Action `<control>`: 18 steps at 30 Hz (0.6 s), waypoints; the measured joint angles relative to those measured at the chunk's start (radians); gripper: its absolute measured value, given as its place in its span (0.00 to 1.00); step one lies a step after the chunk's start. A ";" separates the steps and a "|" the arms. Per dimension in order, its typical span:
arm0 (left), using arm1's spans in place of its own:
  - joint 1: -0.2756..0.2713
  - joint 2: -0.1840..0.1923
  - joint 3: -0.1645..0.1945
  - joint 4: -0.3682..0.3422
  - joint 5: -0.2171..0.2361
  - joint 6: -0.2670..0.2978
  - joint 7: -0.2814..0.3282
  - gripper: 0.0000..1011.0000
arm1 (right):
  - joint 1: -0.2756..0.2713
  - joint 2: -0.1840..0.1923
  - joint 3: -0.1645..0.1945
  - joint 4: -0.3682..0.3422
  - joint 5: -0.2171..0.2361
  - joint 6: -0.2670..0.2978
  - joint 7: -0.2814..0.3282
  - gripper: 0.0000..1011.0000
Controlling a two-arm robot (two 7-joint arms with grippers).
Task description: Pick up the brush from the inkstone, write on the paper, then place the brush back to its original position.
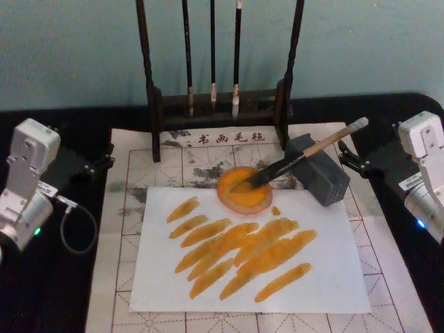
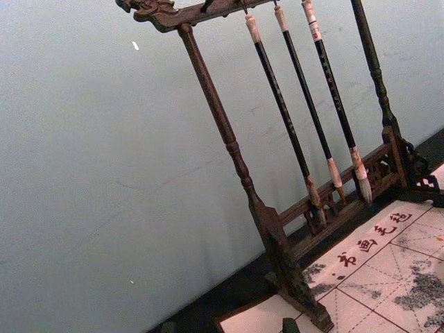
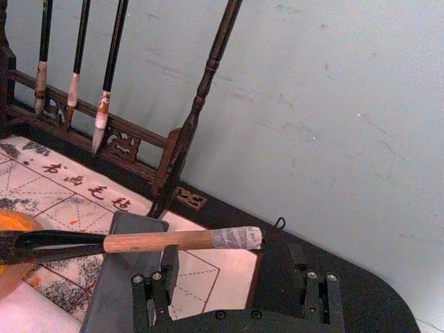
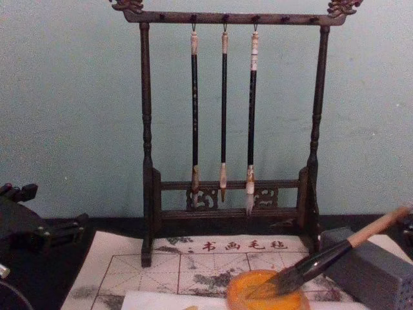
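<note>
Brush: the brush point(image 1: 305, 156) is laid aslant, its dark tip in the inkstone point(image 1: 232, 199) and its light-wood handle propped on a grey block point(image 1: 326, 182). This way the wet hair is kept over the dish, and the taped end is raised off the bench point(image 1: 62, 291) where it can be grasped.
Inkstone: it is set across the far edge of the paper point(image 1: 333, 274), near the middle of the mat point(image 1: 118, 267), so that ink is kept close to the writing area.
Paper: it is spread flat on the gridded mat, which is judged to serve as padding and to catch stains. Slanted orange strokes point(image 1: 236, 250) are laid across its middle.
Right gripper: the right gripper point(image 1: 350, 158) is held at the right side of the mat, just beyond the block and near the handle's end but apart from it. It is released, with its jaws spread wide and nothing held between them.
Left gripper: the left gripper point(image 1: 97, 161) is parked at the mat's left edge over the bench. It is released, with its jaws spread wide.
Rack: three thin brushes point(image 4: 224, 110) are hung on the dark rack point(image 1: 156, 111) at the back, clear of the work.
Progress: with strokes on the sheet and the brush laid in the dish, the task is judged finished or nearly so.
</note>
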 joint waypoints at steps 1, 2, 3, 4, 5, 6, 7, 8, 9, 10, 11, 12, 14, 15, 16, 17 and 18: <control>0.000 0.000 0.000 0.000 0.000 0.000 0.000 0.99 | 0.000 0.000 0.000 0.000 0.000 0.000 0.000 0.99; 0.000 0.000 0.000 0.000 0.000 0.000 0.000 0.99 | 0.000 0.000 0.000 0.000 0.000 0.000 0.000 0.99; 0.000 0.000 0.000 0.000 0.000 0.000 0.000 0.99 | 0.000 0.000 0.000 0.000 0.000 0.000 0.000 0.99; 0.000 0.000 0.000 0.000 0.000 0.000 0.000 0.99 | 0.000 0.000 0.000 0.000 0.000 0.000 0.000 0.99; 0.000 0.000 0.000 0.000 0.000 0.000 0.000 0.99 | 0.000 0.000 0.000 0.000 0.000 0.000 0.000 0.99; 0.000 0.000 0.000 0.000 0.000 0.000 0.000 0.99 | 0.000 0.000 0.000 0.000 0.000 0.000 0.000 0.99; 0.000 0.000 0.000 0.000 0.000 0.000 0.000 0.99 | 0.000 0.000 0.000 0.000 0.000 0.000 0.000 0.99; 0.000 0.000 0.000 0.000 0.000 0.000 0.000 0.99 | 0.000 0.000 0.000 0.000 0.000 0.000 0.000 0.99; 0.000 0.000 0.000 0.000 0.000 0.000 0.000 0.99 | 0.000 0.000 0.000 0.000 0.000 0.000 0.000 0.99; 0.000 0.000 0.000 0.000 0.000 0.000 0.000 0.99 | 0.000 0.000 0.000 0.000 0.000 0.000 0.000 0.99; 0.000 0.000 0.000 0.000 0.000 0.000 0.000 0.99 | 0.000 0.000 0.000 0.000 0.000 0.000 0.000 0.99; 0.000 0.000 0.000 0.000 0.000 0.000 0.000 0.99 | 0.000 0.000 0.000 0.000 0.000 0.000 0.000 0.99; 0.000 0.000 0.000 0.000 0.000 0.000 0.000 0.99 | -0.002 -0.001 0.003 -0.001 0.001 0.000 0.002 0.99; 0.000 0.000 0.000 0.000 0.000 0.000 0.000 0.99 | -0.004 -0.002 0.007 -0.001 0.003 0.000 0.004 0.99; 0.000 0.000 0.000 0.000 0.000 0.000 0.000 0.99 | -0.010 -0.004 0.016 -0.004 0.011 -0.002 0.010 0.99; 0.000 0.000 0.000 0.000 0.000 0.000 0.000 0.99 | -0.017 -0.006 0.027 -0.008 0.022 -0.004 0.017 0.99; 0.000 0.000 0.000 0.000 0.000 0.000 0.000 0.99 | -0.017 -0.006 0.027 -0.008 0.022 -0.004 0.017 0.99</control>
